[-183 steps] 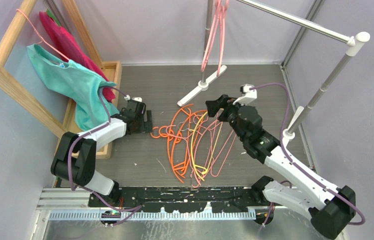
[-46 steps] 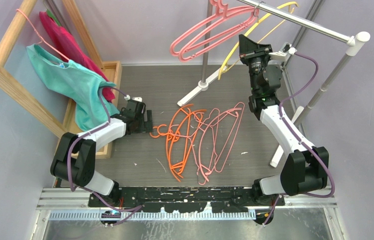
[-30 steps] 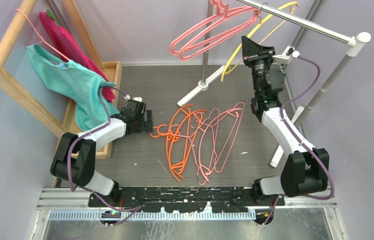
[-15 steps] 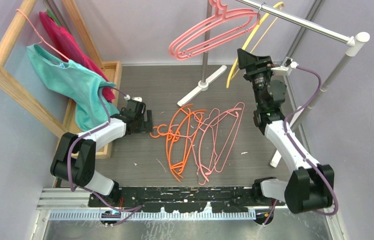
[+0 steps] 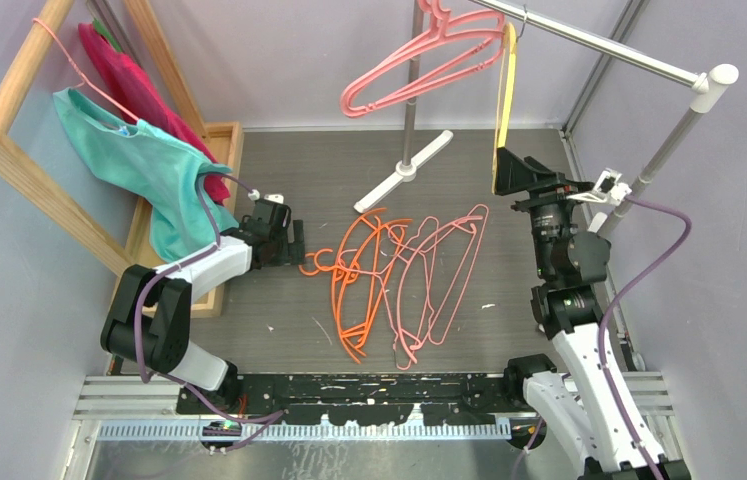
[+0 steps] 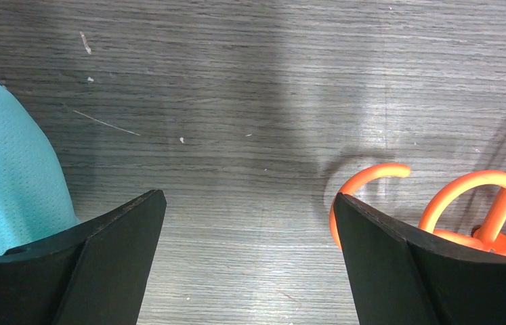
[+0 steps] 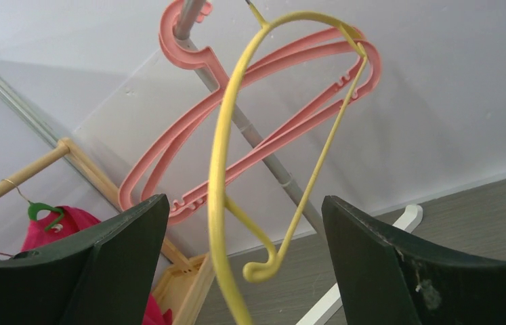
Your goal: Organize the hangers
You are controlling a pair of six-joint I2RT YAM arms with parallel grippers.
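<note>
A yellow hanger point(image 5: 502, 100) hangs by its hook from the metal rail point(image 5: 599, 45), beside two pink hangers point(image 5: 419, 65). My right gripper point(image 5: 509, 172) is open at the yellow hanger's lower end. In the right wrist view the yellow hanger point(image 7: 226, 156) dangles loose between the wide-apart jaws of the right gripper point(image 7: 243, 202), in front of the pink hangers point(image 7: 270, 101). Several orange hangers point(image 5: 359, 280) and pink hangers point(image 5: 439, 270) lie tangled on the table. My left gripper point(image 5: 294, 243) rests open and empty beside the orange hooks point(image 6: 480, 183), shown in the left wrist view point(image 6: 249, 195).
The rail's white foot point(image 5: 404, 170) stands behind the pile and its right post point(image 5: 649, 170) stands beside my right arm. A wooden rack point(image 5: 19, 150) at the left carries a teal cloth point(image 5: 139, 160) on a thin pink hanger and a red garment point(image 5: 129, 80).
My right arm has moved up. The yellow hanger, earlier tilted out, now hangs straight down. The pink hangers have swung. The left arm has not moved.
</note>
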